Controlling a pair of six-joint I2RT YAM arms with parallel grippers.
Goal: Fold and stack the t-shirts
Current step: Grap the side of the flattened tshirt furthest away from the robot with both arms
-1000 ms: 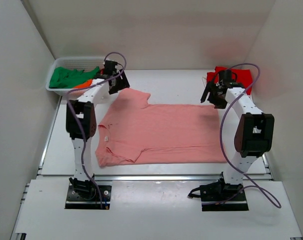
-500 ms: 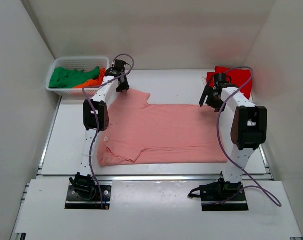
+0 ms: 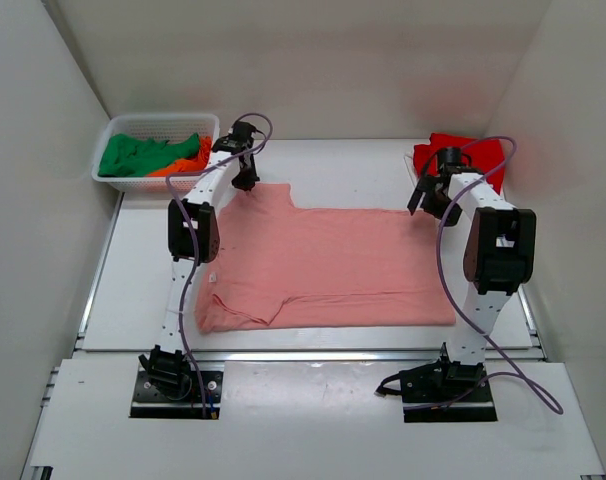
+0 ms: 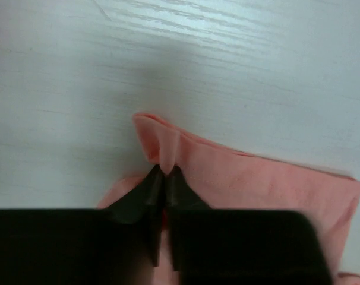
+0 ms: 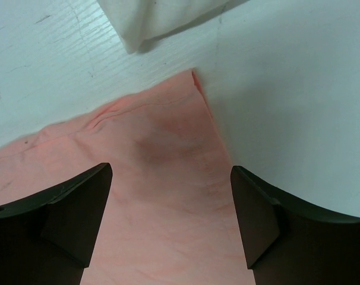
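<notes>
My left tool (image 4: 164, 173) is pinched tight on a little fold at the edge of the pink shirt (image 3: 323, 262). My right tool (image 5: 171, 172) is wide open, and the shirt's corner lies flat on the worktop (image 5: 287, 89) right under it. The red shirt (image 3: 488, 160) lies just past that tool.
</notes>
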